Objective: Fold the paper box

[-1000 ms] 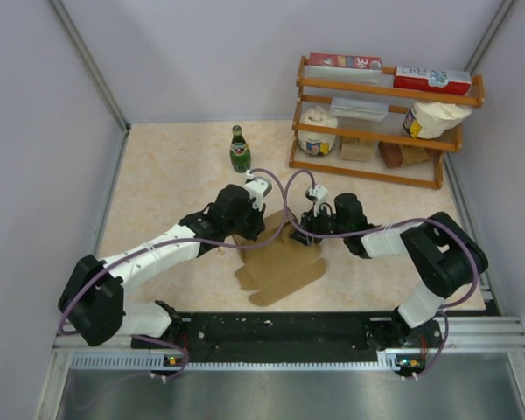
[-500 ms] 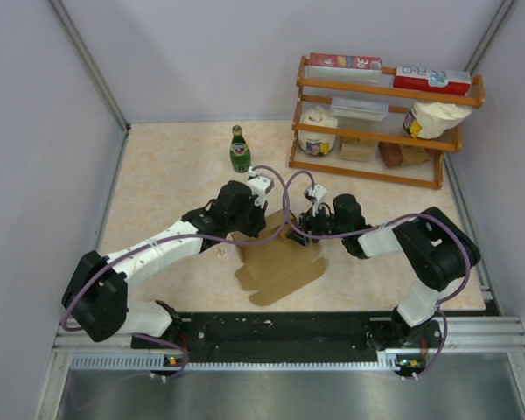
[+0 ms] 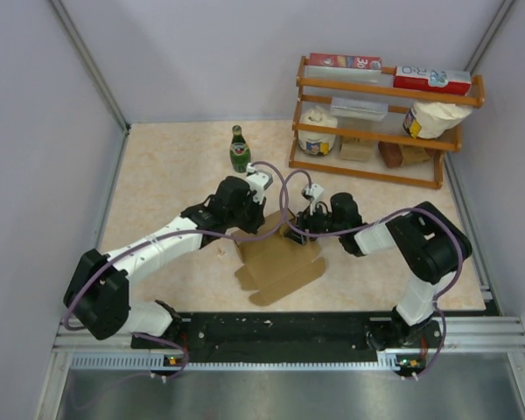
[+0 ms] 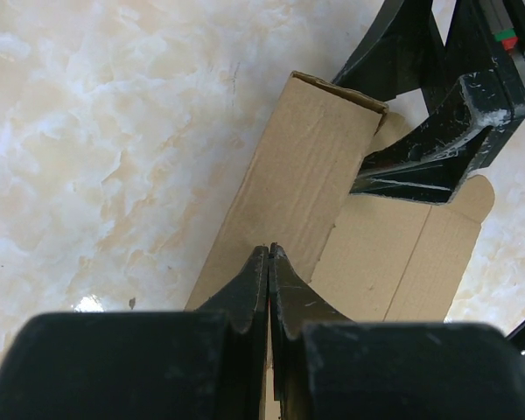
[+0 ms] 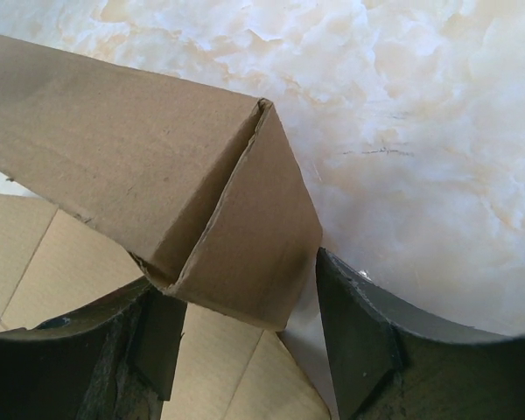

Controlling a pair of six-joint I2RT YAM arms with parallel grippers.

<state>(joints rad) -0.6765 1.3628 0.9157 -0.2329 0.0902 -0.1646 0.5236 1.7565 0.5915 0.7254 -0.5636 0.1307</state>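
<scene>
Only readable print is on the rack (image 3: 381,131), top shelf, via overhead cam. Red carton (image 3: 344,61) at left: white numerals, prob. "30", 1st digit unsure. Red-and-white carton (image 3: 432,80) at right: big letters, approx. "R-O", too blurred to confirm. Green bottle (image 3: 239,150) label: illegible to me.

Obstacles:
- Green glass bottle (image 3: 239,149), upright, far centre.
- Orange-brown wooden shelf rack (image 3: 367,173), loaded, far right.
- Brown corrugated cardboard box (image 3: 284,262), part-folded, mid-table.
- Left arm (image 3: 157,249) and right arm (image 3: 381,238), meeting over the box's far edge.

Free passage:
- Beige marble-patterned tabletop (image 3: 166,166) left of the bottle.
- Gap between bottle and rack.
- Strip between rack and right arm.
</scene>
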